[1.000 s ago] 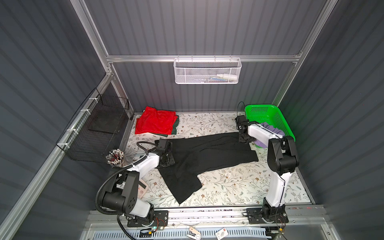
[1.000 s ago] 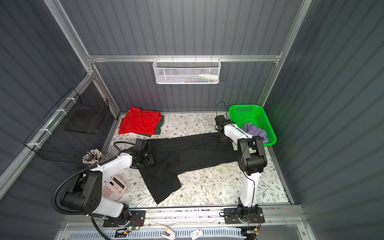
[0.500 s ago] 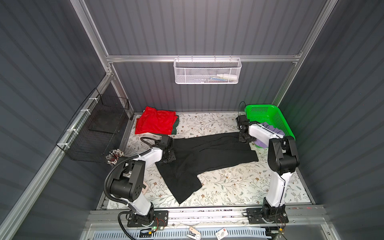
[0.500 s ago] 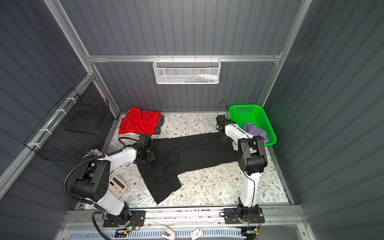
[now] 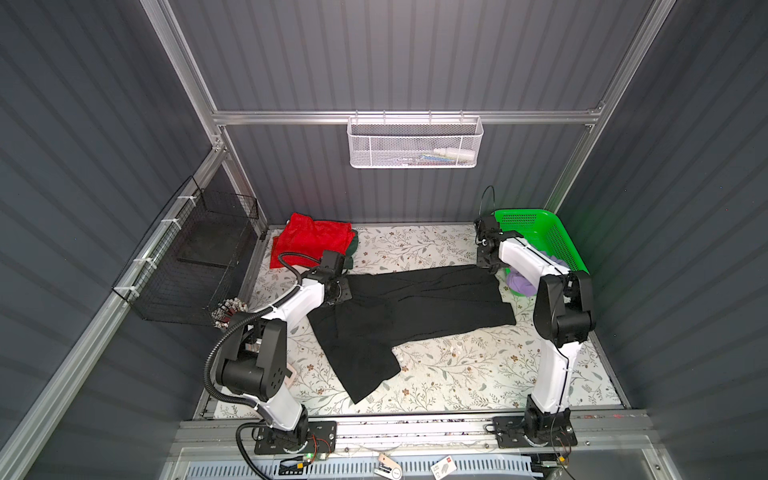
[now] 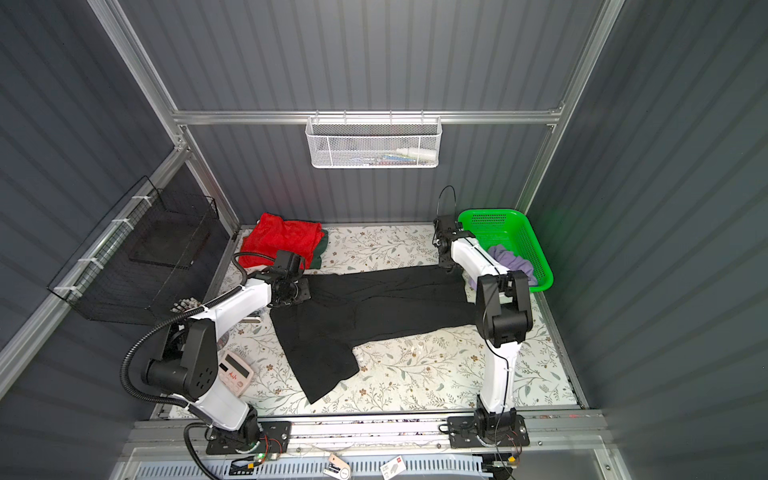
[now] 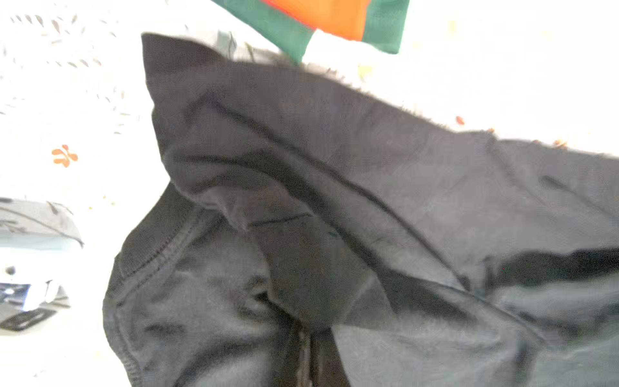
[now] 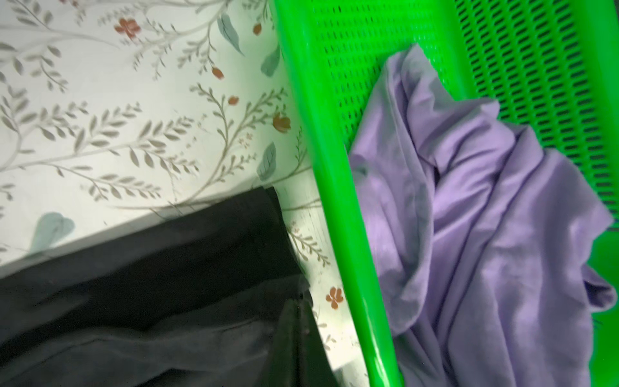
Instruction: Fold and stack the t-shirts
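The pale floral-printed table cover point(image 5: 457, 365) is spanned by the large black cloth t-shirt point(image 5: 415, 307). The shirt is stretched crosswise between the two grippers, with one loose part trailing toward the arm bases. It is judged to be gripped at two opposite ends so that it can be drawn flat or carried over into a fold.

Just beside the right gripper point(image 5: 488, 268), on its outer side, the bright green perforated plastic basket point(image 5: 559, 243) is found. The crumpled lavender cloth t-shirt point(image 8: 469, 217) is kept in it, unfolded and apparently awaiting its turn.

Just beyond the left gripper point(image 5: 343, 293), the folded red cloth t-shirt point(image 5: 311, 241) is laid on the dark green cloth t-shirt point(image 7: 284, 30), whose edge shows beneath it. A stack is thus judged to be begun, placed clear of the working area.

The left gripper's jaws are closed, and bunched black fabric is seen pinched between them in the left wrist view. The right gripper's jaws are likewise pressed together on a corner of the black t-shirt, close to the basket's rim.
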You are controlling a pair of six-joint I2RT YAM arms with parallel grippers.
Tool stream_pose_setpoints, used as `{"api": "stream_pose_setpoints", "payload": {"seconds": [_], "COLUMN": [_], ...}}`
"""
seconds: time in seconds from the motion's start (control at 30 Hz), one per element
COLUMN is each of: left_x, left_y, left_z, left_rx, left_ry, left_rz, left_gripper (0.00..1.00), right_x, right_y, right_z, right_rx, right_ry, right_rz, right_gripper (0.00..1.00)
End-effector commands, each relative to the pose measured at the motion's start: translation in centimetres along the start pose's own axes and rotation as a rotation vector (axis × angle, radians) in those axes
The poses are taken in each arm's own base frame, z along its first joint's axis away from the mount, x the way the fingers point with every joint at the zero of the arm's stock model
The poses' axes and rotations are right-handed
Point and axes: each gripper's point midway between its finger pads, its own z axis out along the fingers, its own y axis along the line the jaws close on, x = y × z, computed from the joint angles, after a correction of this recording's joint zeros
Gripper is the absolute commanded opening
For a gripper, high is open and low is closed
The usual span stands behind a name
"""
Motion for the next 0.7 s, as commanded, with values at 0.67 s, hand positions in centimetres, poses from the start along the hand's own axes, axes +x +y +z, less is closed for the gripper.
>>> {"api": "stream_pose_setpoints", "payload": {"seconds": [0.67], "left_x": [-13.3], "left_y": [-3.3], "left_z": [-4.9], "left_rx": [0.073], "left_ry": [-0.272], "left_rz": [-0.006], "left_gripper": [0.00], "right_x": [-10.8], "right_y": [1.5], "right_z": [0.8], "right_rx": [-0.193], "right_ry": [-0.321], "right_rz": [0.082], "right_gripper": [0.00]}}
